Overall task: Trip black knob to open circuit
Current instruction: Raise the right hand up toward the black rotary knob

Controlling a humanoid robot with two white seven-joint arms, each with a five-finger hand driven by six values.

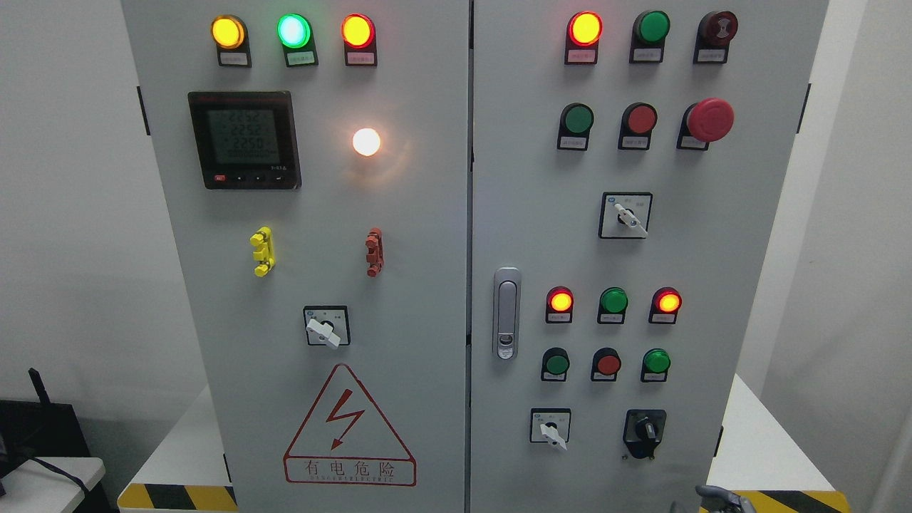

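Observation:
The black knob (645, 430) sits on a black plate at the lower right of the grey cabinet's right door (712, 249), its handle pointing roughly upward. Only a grey tip of my right hand (721, 497) pokes up at the bottom edge, below and to the right of the knob and apart from it. The rest of that hand is cut off. My left hand does not show.
White selector switches (550, 429) (625, 215) (326, 328), a red mushroom stop button (710, 119), lit lamps, push buttons, a door latch (506, 313) and a meter (244, 140) cover the doors. A hazard-striped white base (178, 496) lies below.

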